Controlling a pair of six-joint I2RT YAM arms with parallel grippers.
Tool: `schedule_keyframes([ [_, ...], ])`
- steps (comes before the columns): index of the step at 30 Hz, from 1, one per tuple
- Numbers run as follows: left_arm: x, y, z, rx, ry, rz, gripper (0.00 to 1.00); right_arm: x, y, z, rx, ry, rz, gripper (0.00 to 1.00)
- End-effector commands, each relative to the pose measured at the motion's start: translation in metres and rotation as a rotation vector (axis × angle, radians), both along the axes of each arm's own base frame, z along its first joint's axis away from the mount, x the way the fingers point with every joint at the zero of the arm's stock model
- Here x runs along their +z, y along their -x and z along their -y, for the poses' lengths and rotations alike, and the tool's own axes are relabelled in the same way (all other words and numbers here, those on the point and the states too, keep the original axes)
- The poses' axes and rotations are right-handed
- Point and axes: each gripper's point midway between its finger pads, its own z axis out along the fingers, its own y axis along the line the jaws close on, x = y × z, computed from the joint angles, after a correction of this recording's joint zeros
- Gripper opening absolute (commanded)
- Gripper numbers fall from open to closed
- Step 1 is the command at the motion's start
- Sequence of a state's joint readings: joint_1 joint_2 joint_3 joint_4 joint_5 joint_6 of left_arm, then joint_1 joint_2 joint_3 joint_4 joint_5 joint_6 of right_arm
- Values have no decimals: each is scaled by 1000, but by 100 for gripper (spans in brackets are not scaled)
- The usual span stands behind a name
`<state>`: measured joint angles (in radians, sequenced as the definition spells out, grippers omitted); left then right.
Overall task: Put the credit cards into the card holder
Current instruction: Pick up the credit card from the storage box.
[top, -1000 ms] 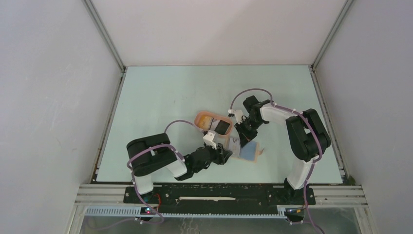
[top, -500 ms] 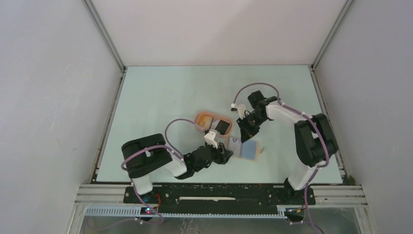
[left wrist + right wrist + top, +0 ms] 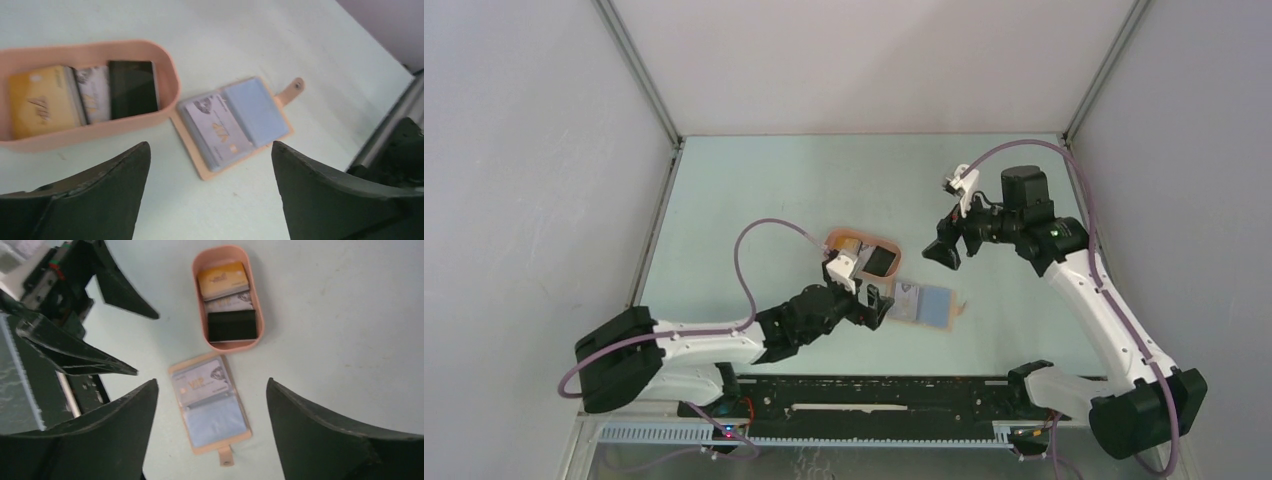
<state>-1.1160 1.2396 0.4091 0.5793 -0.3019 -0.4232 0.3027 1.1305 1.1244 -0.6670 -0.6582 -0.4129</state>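
The tan card holder (image 3: 924, 303) lies open and flat on the table, with a grey VIP card (image 3: 202, 382) in one sleeve and a blue sleeve (image 3: 216, 422) beside it. Three credit cards lie in the peach tray (image 3: 836, 240): yellow (image 3: 42, 102), grey striped (image 3: 95, 95) and black (image 3: 132, 89). My left gripper (image 3: 871, 303) is open and empty just left of the holder, raised over the table. My right gripper (image 3: 944, 252) hangs open and empty, raised to the right of the tray and looking down on the holder (image 3: 210, 402).
The tray's end touches the holder's left edge (image 3: 172, 107). The holder's snap tab (image 3: 292, 90) sticks out on its right. The left gripper's fingers (image 3: 115, 290) show at the upper left of the right wrist view. The metal frame rail (image 3: 874, 385) runs along the near edge.
Both grippers have opened. The right gripper has let go at the holder and lifted up and away. The left arm has risen, its gripper staying beside the holder.
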Motion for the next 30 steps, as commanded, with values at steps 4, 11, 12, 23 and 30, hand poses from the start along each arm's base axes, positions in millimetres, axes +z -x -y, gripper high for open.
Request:
schedule_keyframes([
  [4, 39, -49, -24, 68, -168, 102, 100, 18, 5, -34, 136, -163, -120, 91],
  [11, 38, -88, -13, -59, -107, -35, 93, -19, -7, -22, 69, -179, -268, 90],
  [12, 36, -93, -9, -80, -95, -63, 91, -23, -11, -19, 52, -185, -284, 90],
  [23, -21, -141, 4, -46, -181, -337, 81, -55, -29, -6, -2, -197, -412, 88],
  [30, -52, -150, 2, -35, -240, -424, 81, -64, -30, -6, -2, -184, -429, 88],
])
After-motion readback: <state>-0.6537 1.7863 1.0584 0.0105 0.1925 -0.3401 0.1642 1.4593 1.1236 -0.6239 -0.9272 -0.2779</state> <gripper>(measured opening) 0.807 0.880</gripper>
